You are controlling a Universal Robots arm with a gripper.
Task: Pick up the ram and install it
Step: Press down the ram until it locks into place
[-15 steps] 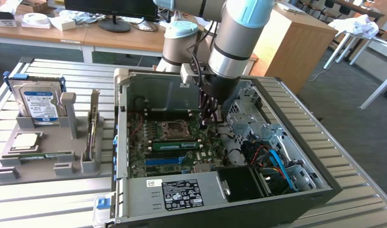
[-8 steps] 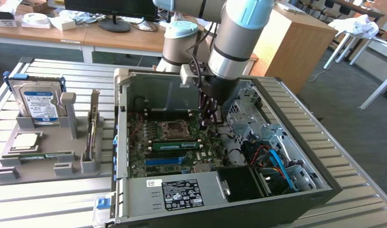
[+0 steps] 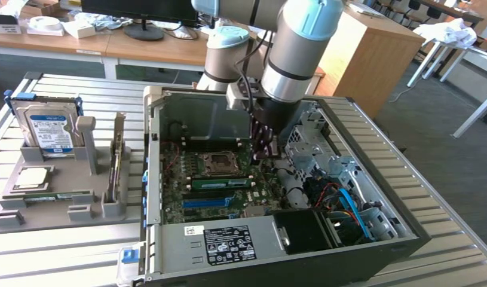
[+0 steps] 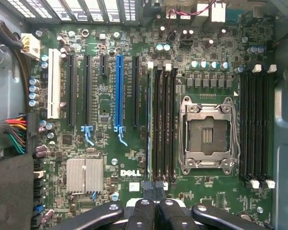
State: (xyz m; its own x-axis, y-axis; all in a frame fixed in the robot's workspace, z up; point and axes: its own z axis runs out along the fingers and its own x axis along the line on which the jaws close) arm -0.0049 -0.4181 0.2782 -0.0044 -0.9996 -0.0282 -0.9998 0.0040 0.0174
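You are working at the seating step, as I judge it. The ram [image 3: 219, 182] is standing in a memory slot of the motherboard [image 4: 110, 163], just beside the empty processor socket [image 4: 209, 134], on the socket's near side in the exterior view. Your gripper [image 4: 155, 186] is hovering over the slots' end, its fingers drawn together with nothing between them. Seating the stick is calling for a straight, even press until both latches catch; I cannot tell whether they have. The open computer case [image 3: 171, 254] is lying on a slatted metal table [image 3: 60, 254], with a grey parts fixture [image 3: 95, 185] sitting at the exterior view's left. Office desks and a monitor [image 3: 143, 12] are standing far behind.
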